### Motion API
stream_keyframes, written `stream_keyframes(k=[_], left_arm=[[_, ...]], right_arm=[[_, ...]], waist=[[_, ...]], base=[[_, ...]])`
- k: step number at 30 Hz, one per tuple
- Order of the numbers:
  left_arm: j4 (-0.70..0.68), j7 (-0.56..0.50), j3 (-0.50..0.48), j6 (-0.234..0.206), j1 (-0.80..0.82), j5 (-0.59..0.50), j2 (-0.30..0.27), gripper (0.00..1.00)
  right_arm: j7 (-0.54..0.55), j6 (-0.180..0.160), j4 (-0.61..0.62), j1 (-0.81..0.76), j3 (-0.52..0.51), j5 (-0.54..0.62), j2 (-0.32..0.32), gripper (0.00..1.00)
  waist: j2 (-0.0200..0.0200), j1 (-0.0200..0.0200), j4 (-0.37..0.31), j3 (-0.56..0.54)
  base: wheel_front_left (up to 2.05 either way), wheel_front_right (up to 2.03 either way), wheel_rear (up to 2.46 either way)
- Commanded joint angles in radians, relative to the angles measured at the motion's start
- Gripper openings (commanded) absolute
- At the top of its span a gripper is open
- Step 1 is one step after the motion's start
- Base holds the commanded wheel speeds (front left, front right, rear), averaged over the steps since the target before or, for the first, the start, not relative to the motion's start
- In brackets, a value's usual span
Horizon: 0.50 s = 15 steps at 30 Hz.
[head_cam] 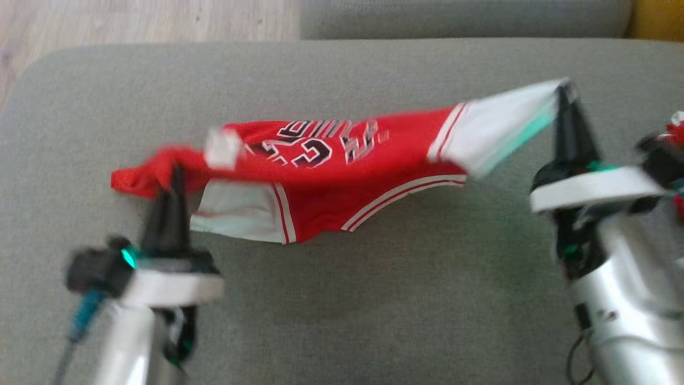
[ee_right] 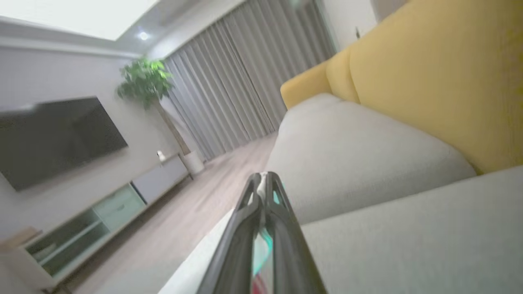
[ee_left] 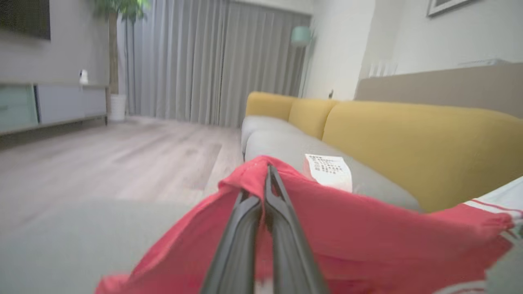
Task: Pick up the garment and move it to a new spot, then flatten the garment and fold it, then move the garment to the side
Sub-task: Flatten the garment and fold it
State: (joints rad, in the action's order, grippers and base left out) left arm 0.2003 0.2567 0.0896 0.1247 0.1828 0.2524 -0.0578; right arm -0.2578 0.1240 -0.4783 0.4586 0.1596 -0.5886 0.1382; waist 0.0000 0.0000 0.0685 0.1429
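Observation:
The garment point(head_cam: 331, 171) is a red jersey with white trim, white side panels and dark lettering, stretched between both grippers just above the grey cushion point(head_cam: 342, 299). My left gripper point(head_cam: 176, 174) is shut on its red left end, which bunches around the fingers. In the left wrist view the garment point(ee_left: 367, 228) drapes over my left gripper point(ee_left: 267, 171), a white care label point(ee_left: 329, 171) standing up from it. My right gripper point(head_cam: 562, 91) is shut on the white right corner, raised higher than the left end. In the right wrist view white cloth shows between the fingers of my right gripper point(ee_right: 263, 179).
The grey cushion spreads wide around the garment. Wooden floor point(head_cam: 133, 21) lies beyond its far left edge. A second grey seat point(ee_right: 359, 155) and yellow backrests point(ee_left: 408, 139) stand beyond the cushion. A TV unit point(ee_right: 102, 204), a plant point(ee_right: 147, 81) and curtains stand across the room.

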Motion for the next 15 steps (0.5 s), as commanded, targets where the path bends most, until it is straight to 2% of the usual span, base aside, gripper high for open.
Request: stream_keyframes(k=[1, 6, 7, 9, 12, 15], left_arm=[[-0.080, 0.005, -0.056, 0.005, 0.092, -0.024, -0.051, 0.00], [-0.184, 0.005, -0.079, 0.006, 0.209, -0.036, -0.152, 0.00], [-0.184, 0.005, -0.079, 0.006, 0.209, -0.036, -0.152, 0.00], [-0.213, 0.005, -0.083, 0.006, 0.252, -0.032, -0.193, 0.00], [-0.247, -0.011, -0.085, 0.006, 0.316, -0.018, -0.243, 0.00], [-0.281, -0.064, -0.079, 0.006, 0.370, 0.004, -0.269, 0.00]], right_arm=[[-0.004, 0.007, 0.099, 0.054, 0.019, -0.059, 0.036, 0.00], [-0.002, 0.007, 0.268, 0.147, 0.032, -0.179, 0.112, 0.00], [-0.002, 0.007, 0.268, 0.147, 0.032, -0.179, 0.112, 0.00], [0.009, 0.007, 0.343, 0.196, 0.035, -0.217, 0.137, 0.00], [0.049, 0.007, 0.444, 0.263, 0.022, -0.243, 0.172, 0.00], [0.115, 0.007, 0.496, 0.321, -0.004, -0.245, 0.190, 0.00]], waist=[[0.0000, 0.0000, -0.012, -0.020], [0.0000, 0.0000, -0.028, -0.052], [0.0000, 0.0000, -0.028, -0.052], [0.0000, 0.0000, -0.035, -0.063], [0.0000, 0.0000, -0.045, -0.071], [0.0000, 0.0000, -0.055, -0.061]], base=[[0.00, 0.00, 0.00], [0.00, 0.00, 0.00], [0.00, 0.00, 0.00], [0.00, 0.00, 0.00], [0.00, 0.00, 0.00], [0.00, 0.00, 0.00]])
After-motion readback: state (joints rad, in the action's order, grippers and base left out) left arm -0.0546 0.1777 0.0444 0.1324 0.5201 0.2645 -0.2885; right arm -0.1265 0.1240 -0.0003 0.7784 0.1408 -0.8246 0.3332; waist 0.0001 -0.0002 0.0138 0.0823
